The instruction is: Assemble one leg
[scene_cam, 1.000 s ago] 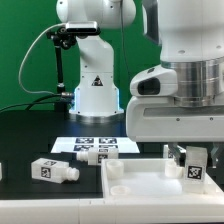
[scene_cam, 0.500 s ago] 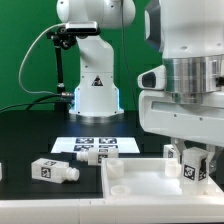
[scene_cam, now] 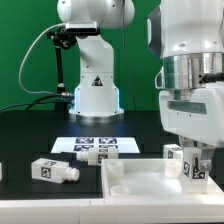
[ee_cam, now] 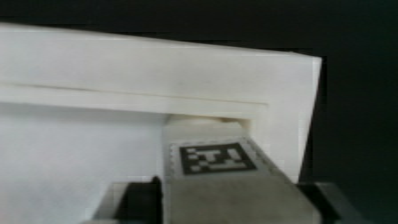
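While the big white arm hangs low on the exterior view's right, its gripper (scene_cam: 192,160) holds one leg (scene_cam: 194,168) tight between its two fingers, and the leg stands upright at the near right corner of the big white panel (scene_cam: 135,180). Seen from the wrist, that leg (ee_cam: 215,158) shows its black-and-white tag and sits right at the panel's (ee_cam: 107,130) raised rim, with a finger (ee_cam: 146,202) pressed on each side. Three more legs (scene_cam: 55,170) (scene_cam: 88,156) lie on the black table (scene_cam: 30,130), one just in front of the marker board (scene_cam: 95,145).
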You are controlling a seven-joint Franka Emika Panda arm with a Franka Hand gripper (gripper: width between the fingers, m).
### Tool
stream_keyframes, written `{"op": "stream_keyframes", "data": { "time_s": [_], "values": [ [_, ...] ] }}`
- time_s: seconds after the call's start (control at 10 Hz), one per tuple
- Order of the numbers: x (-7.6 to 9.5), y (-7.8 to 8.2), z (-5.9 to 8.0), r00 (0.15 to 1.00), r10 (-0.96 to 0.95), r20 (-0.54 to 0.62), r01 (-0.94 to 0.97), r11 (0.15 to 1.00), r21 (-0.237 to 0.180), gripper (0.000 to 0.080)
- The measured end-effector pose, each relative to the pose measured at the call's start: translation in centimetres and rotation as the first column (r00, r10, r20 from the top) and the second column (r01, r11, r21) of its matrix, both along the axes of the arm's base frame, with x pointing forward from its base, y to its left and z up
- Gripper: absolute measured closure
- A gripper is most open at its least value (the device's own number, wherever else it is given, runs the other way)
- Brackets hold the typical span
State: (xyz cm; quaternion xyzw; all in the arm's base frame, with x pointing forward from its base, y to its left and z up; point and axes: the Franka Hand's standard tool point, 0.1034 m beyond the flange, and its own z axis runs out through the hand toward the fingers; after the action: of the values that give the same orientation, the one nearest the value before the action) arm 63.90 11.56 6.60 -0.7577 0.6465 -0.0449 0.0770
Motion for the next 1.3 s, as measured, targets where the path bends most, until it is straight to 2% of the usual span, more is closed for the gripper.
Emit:
{"op": "stream_keyframes", "data": {
  "time_s": [0.1, 0.2, 0.3, 0.5, 0.7, 0.8, 0.9, 1.0, 1.1, 1.2, 1.3],
  "values": [
    [0.1, -0.2, 0.0, 0.998, 0.070, 0.006, -0.070, 0.997, -0.014, 0.0427],
    [0.3, -1.3, 0.1, 0.954, 0.299, 0.016, -0.298, 0.953, -0.055, 0.0246],
    [0.4, -1.8, 0.2, 0.873, 0.488, 0.015, -0.485, 0.870, -0.087, 0.0168],
    [-0.1, -0.7, 0.5, 0.762, 0.647, 0.021, -0.639, 0.758, -0.134, 0.0155],
    [0.0, -1.2, 0.3, 0.684, 0.729, 0.007, -0.720, 0.676, -0.157, 0.0151],
    [0.0, -0.9, 0.3, 0.611, 0.791, -0.007, -0.780, 0.601, -0.174, 0.0150],
    [-0.4, -0.1, 0.4, 0.418, 0.905, -0.076, -0.899, 0.401, -0.177, 0.0150],
    [-0.3, -0.2, 0.6, 0.237, 0.965, -0.108, -0.963, 0.220, -0.155, 0.0150],
    [-0.1, -0.5, 0.5, 0.145, 0.982, -0.122, -0.979, 0.125, -0.162, 0.0150],
    [-0.2, -0.5, 0.4, 0.155, 0.981, -0.121, -0.978, 0.134, -0.160, 0.0150],
    [-0.2, -0.5, 0.4, 0.180, 0.976, -0.118, -0.974, 0.161, -0.159, 0.0253]
  ]
}}
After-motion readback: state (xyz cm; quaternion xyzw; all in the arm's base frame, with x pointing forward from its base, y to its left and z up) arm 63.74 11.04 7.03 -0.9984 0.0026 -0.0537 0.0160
